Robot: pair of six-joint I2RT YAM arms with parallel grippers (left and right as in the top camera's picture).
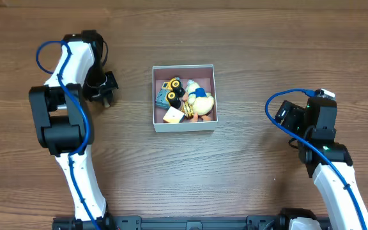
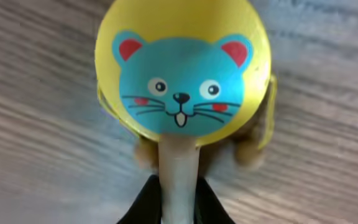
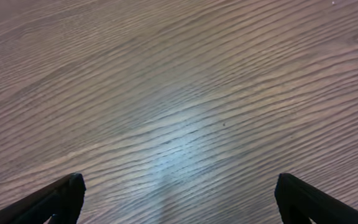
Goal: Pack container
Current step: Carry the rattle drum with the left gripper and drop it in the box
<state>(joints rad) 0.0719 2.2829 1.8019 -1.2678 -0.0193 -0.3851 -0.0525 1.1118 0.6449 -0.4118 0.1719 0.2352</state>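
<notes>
Left gripper (image 2: pixel 179 194) clamped on the pale stem of a yellow cat-face paddle (image 2: pixel 182 68), low over the wood table (image 1: pixel 254 38).
It sits left of centre. The container (image 1: pixel 184 126) lies well apart to its right, mid-table and nearer the far edge, holding a duck (image 1: pixel 199 98), a truck (image 1: pixel 168 93) and a block (image 1: pixel 172 116) crowded together. Right gripper (image 3: pixel 179 186), jaws spread wide and holding nothing, hangs by the right edge.

Toys (image 1: pixel 185 97) inside container (image 1: pixel 184 126), centre of table (image 1: pixel 248 185)
</notes>
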